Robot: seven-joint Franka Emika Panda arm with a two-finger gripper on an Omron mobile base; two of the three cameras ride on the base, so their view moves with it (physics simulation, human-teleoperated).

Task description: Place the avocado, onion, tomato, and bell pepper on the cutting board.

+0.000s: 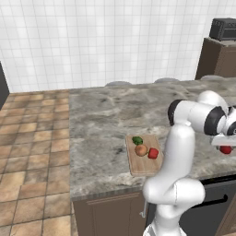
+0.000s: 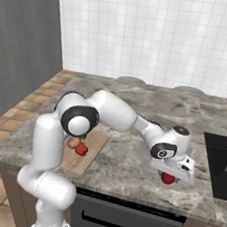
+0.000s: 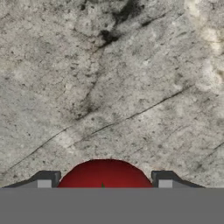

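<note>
From behind the arm on its left, the flat light-brown wooden cutting board (image 1: 144, 161) lies near the front edge of the grey marble counter (image 1: 101, 120). On it sit the small dark green avocado (image 1: 137, 140), the round tan-orange onion (image 1: 141, 150) just in front of it, and the blocky bright red bell pepper (image 1: 153, 153) beside the onion. Well off to the right, the smooth round red tomato (image 1: 226, 149) peeks out under the white hand.

From the right side, the arm reaches across the counter and the two-finger gripper (image 2: 168, 178) points down over the tomato, which rests on the marble near the front edge, well apart from the board.

Looking along the hand, the tomato sits between the two dark fingertips (image 3: 43, 180), one on each side and close to its skin. I cannot tell whether they are pressing it yet or just straddling it.
</note>
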